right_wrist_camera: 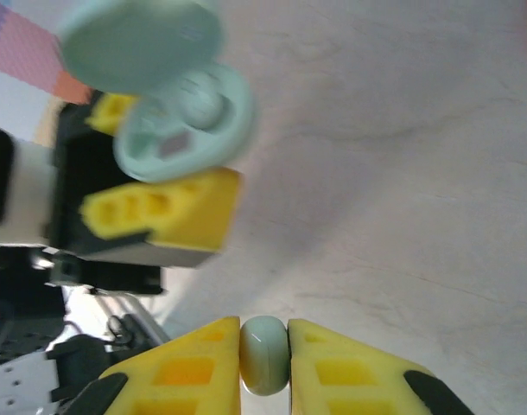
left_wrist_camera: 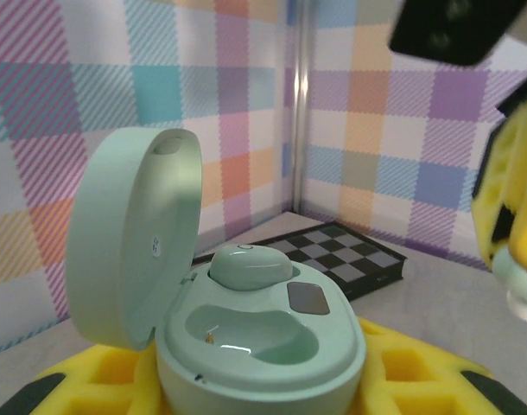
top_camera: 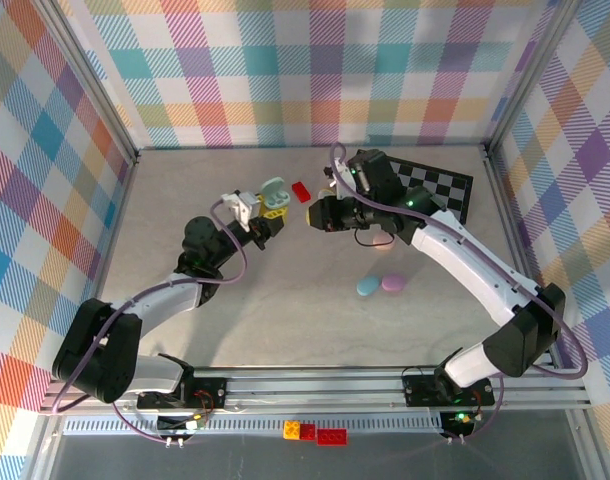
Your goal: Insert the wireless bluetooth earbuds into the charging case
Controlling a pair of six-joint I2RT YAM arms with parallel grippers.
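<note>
My left gripper (top_camera: 268, 222) is shut on the base of a mint charging case (left_wrist_camera: 255, 346), which it holds up off the table with its lid (left_wrist_camera: 134, 251) swung open to the left. One mint earbud (left_wrist_camera: 249, 266) sits in the far well, and the near well (left_wrist_camera: 255, 333) is empty. My right gripper (right_wrist_camera: 264, 367) is shut on a second mint earbud (right_wrist_camera: 264, 354), pinched between its yellow pads (right_wrist_camera: 203, 372). It hovers just right of the case (top_camera: 274, 195), a short gap away. The same case (right_wrist_camera: 181, 130) shows at the upper left of the right wrist view.
A red brick (top_camera: 301, 191) lies on the table just behind the two grippers. A checkerboard (top_camera: 435, 190) lies at the back right. Closed blue (top_camera: 369, 287) and pink (top_camera: 393, 283) cases rest mid-table under the right arm. Loose bricks (top_camera: 315, 432) sit by the front rail.
</note>
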